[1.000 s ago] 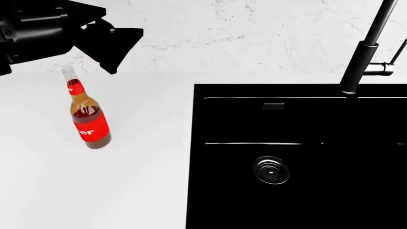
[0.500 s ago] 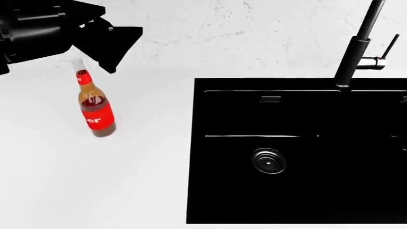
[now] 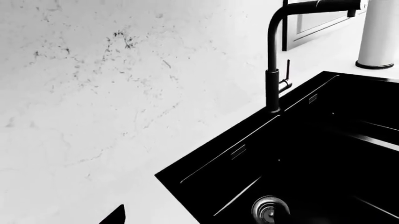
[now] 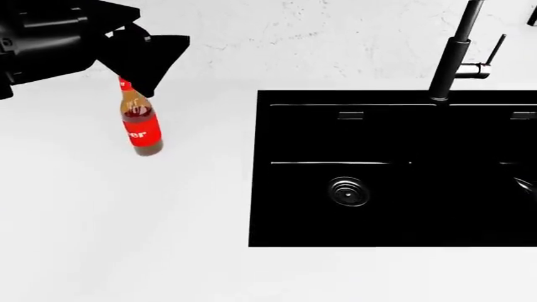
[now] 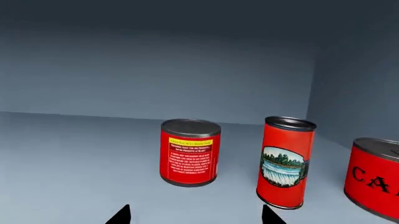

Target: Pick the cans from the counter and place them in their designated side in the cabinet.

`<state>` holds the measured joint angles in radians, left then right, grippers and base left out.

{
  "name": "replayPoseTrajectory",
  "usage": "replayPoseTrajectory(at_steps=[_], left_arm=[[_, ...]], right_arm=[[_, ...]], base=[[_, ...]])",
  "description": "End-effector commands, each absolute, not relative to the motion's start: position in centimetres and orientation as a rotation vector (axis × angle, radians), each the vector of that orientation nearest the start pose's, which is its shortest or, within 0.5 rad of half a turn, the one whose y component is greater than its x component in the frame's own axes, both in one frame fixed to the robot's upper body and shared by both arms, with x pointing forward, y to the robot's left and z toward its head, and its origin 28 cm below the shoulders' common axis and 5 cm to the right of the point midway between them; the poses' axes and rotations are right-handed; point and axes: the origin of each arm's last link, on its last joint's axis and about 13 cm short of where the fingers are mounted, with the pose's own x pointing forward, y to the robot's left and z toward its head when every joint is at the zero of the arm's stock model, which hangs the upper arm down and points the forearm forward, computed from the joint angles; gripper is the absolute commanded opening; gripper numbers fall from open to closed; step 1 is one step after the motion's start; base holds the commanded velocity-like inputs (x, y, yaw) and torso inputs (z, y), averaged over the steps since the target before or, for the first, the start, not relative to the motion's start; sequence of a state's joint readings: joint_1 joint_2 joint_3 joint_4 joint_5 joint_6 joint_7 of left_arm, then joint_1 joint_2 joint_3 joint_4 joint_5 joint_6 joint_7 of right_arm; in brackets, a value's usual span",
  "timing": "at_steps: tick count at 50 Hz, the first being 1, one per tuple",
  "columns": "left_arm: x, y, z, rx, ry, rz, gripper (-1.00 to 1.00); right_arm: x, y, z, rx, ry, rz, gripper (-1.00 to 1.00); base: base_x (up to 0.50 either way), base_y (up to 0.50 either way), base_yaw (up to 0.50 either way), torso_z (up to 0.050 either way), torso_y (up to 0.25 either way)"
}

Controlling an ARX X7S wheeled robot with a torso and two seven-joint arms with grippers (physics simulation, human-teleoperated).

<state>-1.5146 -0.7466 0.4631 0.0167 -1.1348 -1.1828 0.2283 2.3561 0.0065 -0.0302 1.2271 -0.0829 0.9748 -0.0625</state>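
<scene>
Squat can [image 5: 189, 153]: upright on the grey cabinet shelf [image 5: 68, 158], red label with a yellow stripe near the top, grey lid.
Tall can [image 5: 285, 162]: upright just beside the squat can, apart from it, bearing a landscape picture (waterfall, it seems).
Third can [image 5: 374, 179]: beyond the tall can from the squat one, cut by the frame edge, black letters on red.
Right gripper [image 5: 196, 215]: spread open and holding nothing, two dark fingertips low in front of the squat can.
Counter [image 4: 109, 226]: white, no can visible on it in the head view.
Bottle [image 4: 139, 122]: brown glass, red label, standing on the counter well away from the sink [image 4: 394, 170].
Left gripper [image 4: 143, 53]: above the bottle's neck; whether it is spread or closed I cannot tell.
Tap [image 4: 453, 53]: black, at the sink's back rim.
</scene>
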Motion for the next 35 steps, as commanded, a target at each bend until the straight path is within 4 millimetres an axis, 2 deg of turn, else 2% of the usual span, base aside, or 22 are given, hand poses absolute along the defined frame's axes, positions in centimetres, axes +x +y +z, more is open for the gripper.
replayPoseTrajectory(at_steps=[1,15,25,35], left_arm=[[29.0,29.8,37.1,0.196,0.054,-0.660,1.00],[29.3,29.8,37.7,0.187,0.017,-0.648,1.00],[29.6,29.6,37.9,0.175,0.000,-0.647,1.00],[29.7,29.8,38.5,0.155,-0.024,-0.644,1.00]], right_arm=[[30.7,-11.0,55.5,-0.090,-0.155,-0.007,1.00],[30.9,-11.7,55.4,-0.118,-0.152,0.061,1.00],[30.1,-12.6,55.9,-0.127,-0.159,0.079,1.00],[29.5,-13.2,56.3,-0.131,-0.168,0.122,1.00]], base=[[-0.21,0.00,0.00,0.000,0.000],[-0.21,0.00,0.00,0.000,0.000],[-0.17,0.00,0.00,0.000,0.000],[0.00,0.00,0.00,0.000,0.000]])
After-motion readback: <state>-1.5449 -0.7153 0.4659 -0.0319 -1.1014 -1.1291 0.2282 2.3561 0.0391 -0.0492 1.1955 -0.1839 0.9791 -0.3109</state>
